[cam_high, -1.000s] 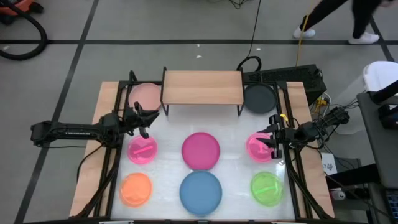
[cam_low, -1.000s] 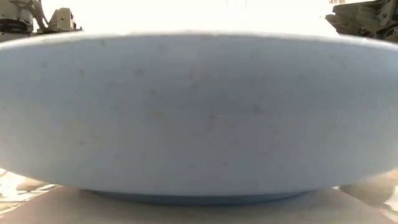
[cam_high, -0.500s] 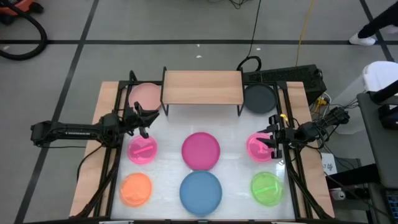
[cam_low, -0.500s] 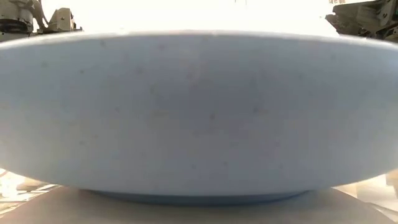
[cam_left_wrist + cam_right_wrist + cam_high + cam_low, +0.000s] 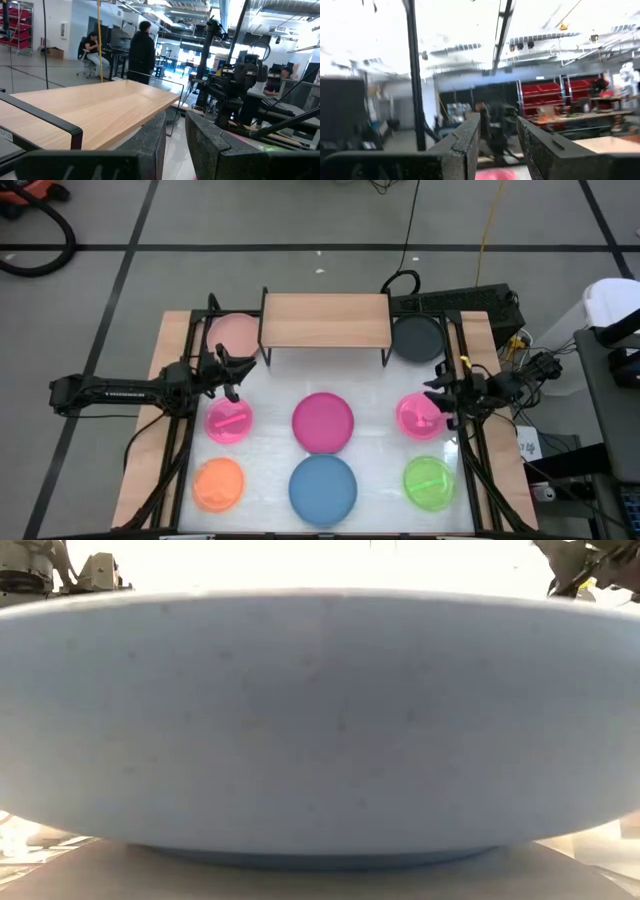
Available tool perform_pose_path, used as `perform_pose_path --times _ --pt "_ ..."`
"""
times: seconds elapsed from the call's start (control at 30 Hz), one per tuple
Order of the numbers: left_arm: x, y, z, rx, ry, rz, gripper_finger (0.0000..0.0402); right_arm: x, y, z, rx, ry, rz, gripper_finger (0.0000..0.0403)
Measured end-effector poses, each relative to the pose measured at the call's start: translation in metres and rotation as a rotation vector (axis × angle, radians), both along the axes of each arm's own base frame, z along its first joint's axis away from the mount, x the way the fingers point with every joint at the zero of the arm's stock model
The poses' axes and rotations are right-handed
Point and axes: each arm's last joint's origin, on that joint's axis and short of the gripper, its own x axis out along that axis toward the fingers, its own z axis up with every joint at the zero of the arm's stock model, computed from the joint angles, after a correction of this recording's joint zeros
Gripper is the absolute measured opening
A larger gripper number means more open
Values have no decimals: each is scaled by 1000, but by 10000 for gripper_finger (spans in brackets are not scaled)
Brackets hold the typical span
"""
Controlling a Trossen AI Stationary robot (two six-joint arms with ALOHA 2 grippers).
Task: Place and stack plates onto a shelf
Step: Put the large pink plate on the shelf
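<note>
The high view shows the wooden-topped shelf (image 5: 325,320) at the table's far side, with a pale pink plate (image 5: 233,335) on its left and a dark grey plate (image 5: 417,338) on its right. On the table lie a magenta plate (image 5: 323,422), a blue plate (image 5: 323,488), two hot pink plates (image 5: 229,421) (image 5: 415,417), an orange plate (image 5: 219,484) and a green plate (image 5: 430,482). My left gripper (image 5: 238,368) (image 5: 176,117) is open by a narrow gap, near the shelf's left legs. My right gripper (image 5: 437,392) (image 5: 498,122) is open over the right hot pink plate's far right rim.
The blue plate (image 5: 320,720) fills the low view and hides the table behind it. Black frame rails run along both table sides. Free room lies between the shelf and the magenta plate. People show in the room beyond the shelf top (image 5: 100,107).
My right gripper has shifted a little toward the table's far edge and its wrist has tipped; its view is blurred by the motion. The left arm and all plates have stayed put.
</note>
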Motion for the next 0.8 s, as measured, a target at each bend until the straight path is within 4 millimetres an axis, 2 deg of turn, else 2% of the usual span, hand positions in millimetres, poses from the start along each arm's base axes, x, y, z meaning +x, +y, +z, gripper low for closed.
perform_pose_path --times 0.17,0.27,0.43,0.57,0.8 --pt "0 0 0 0 0 0 78 -2 -1 4 -7 -38 -24 114" --pt "0 0 0 0 0 0 78 -2 -5 5 41 -36 -105 114" --pt "0 0 0 0 -1 1 78 5 -3 0 -61 65 -190 114" --pt "0 0 0 0 0 0 78 10 -3 12 -96 90 -216 114" --pt "0 0 0 0 0 0 78 33 3 29 -192 312 -239 114"
